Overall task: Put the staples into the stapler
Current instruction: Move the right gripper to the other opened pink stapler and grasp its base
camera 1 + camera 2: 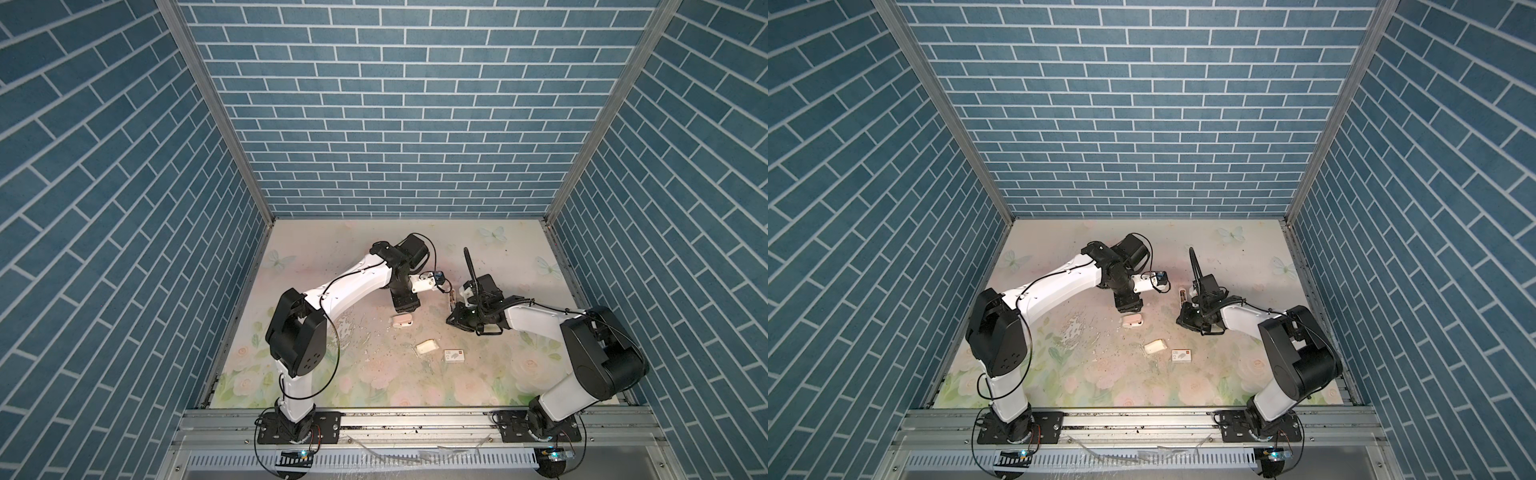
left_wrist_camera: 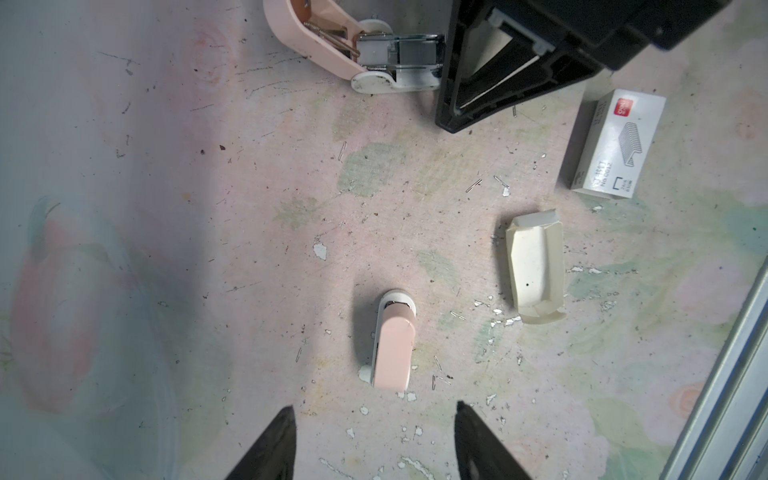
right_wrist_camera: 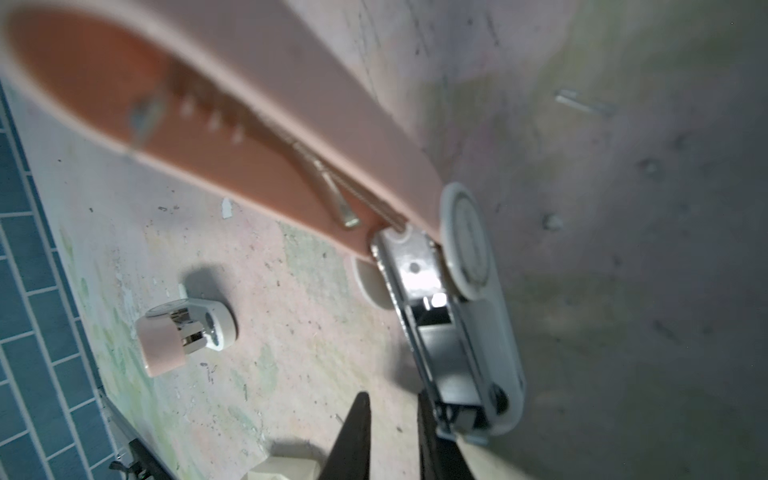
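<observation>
The staples (image 3: 584, 102) we can make out best are a short silvery strip lying in the channel of the open pink stapler. It shows in the right wrist view; single loose ones are scattered about besides. That stapler has its pink lid swung right back and its metal channel exposed, and the channel has the strip in it as far as we can see. The right claw (image 3: 390, 395) sits at the channel's front end, jaws only narrowly parted. Bare counter shows between the tips, one finger is just beside the rail, and we see nothing pinched. The left claw (image 2: 374, 407) hangs about half open and empty above the closed pink stapler (image 2: 394, 343), which is well apart from the open one. Near that lie the cream box tray (image 2: 536, 266) (empty, to our eye) and the white staple box (image 2: 615, 143). We judge the step in hand to be settling the strip in the open channel, before the lid is closed. To do it well we should press the strip lightly so it does not snap. We should see that it sits level, lined up with the channel and legs down over the rail. The lid must be kept back meanwhile, so the left claw would serve better steadying the white base than hovering over the wrong stapler.
</observation>
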